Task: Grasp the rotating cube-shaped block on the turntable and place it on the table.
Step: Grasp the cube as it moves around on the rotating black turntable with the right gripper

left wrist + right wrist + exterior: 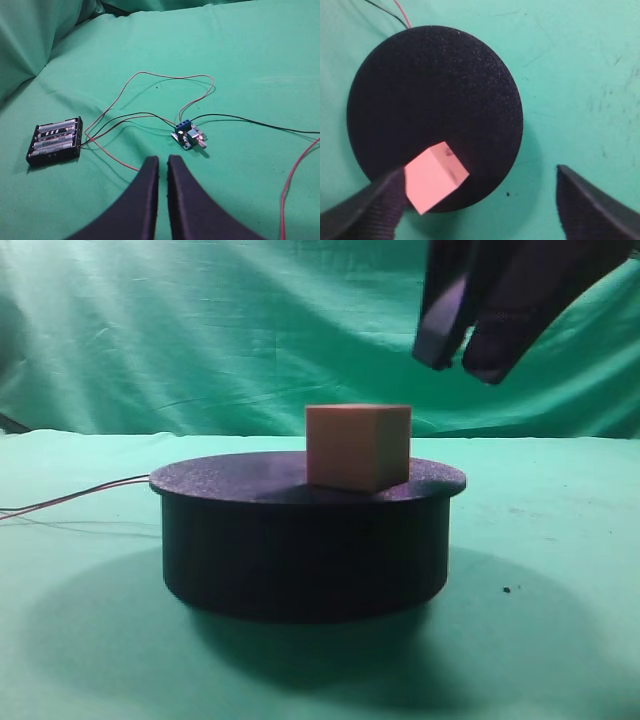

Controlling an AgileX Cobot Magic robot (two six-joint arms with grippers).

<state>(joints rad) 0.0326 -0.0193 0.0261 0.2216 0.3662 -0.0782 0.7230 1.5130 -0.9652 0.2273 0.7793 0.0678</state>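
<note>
I have not taken hold of anything yet, so the whole task is ahead of me: the cube-shaped block [358, 447] sits on the flat top of the turntable [300, 540], toward the right of the disc in the exterior high view and close to the rim in the right wrist view, one corner turned toward the exterior camera. My right claw [462, 362] hangs above and a little to the right of the block, clear of it, with its fingers spread wide and nothing between them; from the right wrist camera the block lies just beside the left-hand finger rather than centred in the gap. My left claw [163, 162] is parked away from the work, fingers drawn almost together around nothing, looking down at a battery holder [55, 141], a small blue circuit board [188, 135] and the wires [165, 76] on the green surface [560, 540]. What remains, as I judge it, is to line up over the block, descend, clench on it, lift it off the disc and set it down on the cloth.
</note>
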